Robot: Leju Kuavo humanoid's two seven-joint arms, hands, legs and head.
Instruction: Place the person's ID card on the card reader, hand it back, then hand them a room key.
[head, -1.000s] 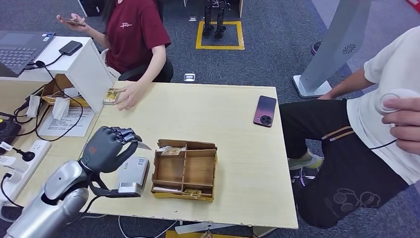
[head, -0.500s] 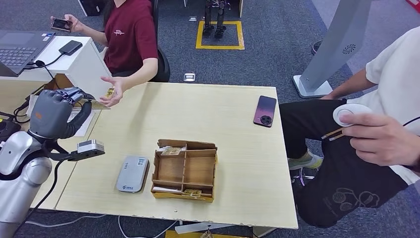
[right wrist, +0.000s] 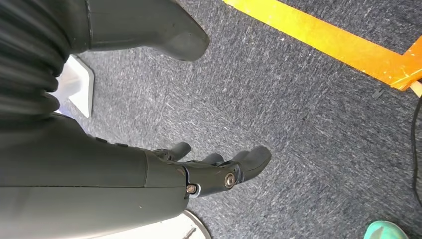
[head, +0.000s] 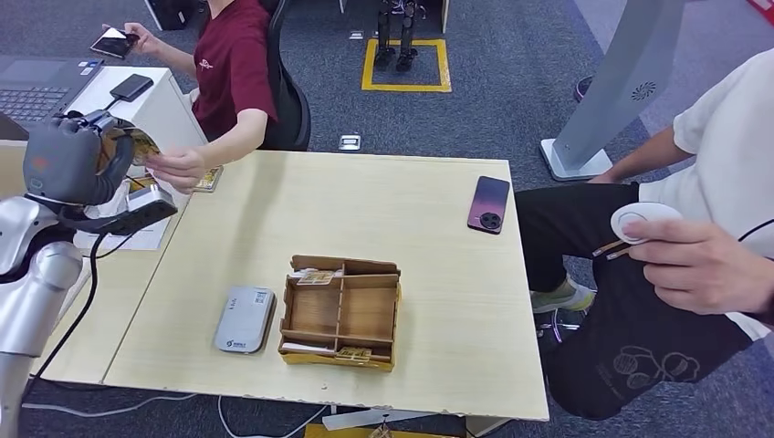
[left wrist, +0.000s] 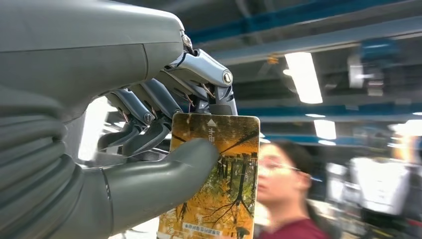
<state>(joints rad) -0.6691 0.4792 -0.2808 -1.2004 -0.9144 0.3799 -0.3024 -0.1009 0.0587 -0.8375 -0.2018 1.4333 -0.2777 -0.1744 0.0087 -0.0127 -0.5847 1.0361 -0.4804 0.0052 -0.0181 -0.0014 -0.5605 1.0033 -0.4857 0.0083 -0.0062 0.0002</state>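
Observation:
My left hand [head: 66, 162] is raised at the table's far left corner and pinches a card [left wrist: 215, 179] printed with yellow autumn trees between thumb and fingers. The card's edge [head: 142, 144] points at a person in a dark red shirt, whose hand [head: 179, 168] reaches up to it. The grey card reader [head: 245, 319] lies near the table's front edge with nothing on it. Beside it stands a wooden divided box [head: 339, 313] with cards in its compartments. My right hand [right wrist: 214, 172] hangs over the carpet, fingers apart and holding nothing.
Another yellow card [head: 209, 178] lies on the table under the person's arm. A phone [head: 488, 203] rests at the table's right side. A second person at the right holds a white round device [head: 638, 221]. A white shelf [head: 155, 123] with a laptop [head: 35, 89] stands at the left.
My left hand has risen from over the card reader and swung left and away with the card. The seated person's hand has come up to meet it.

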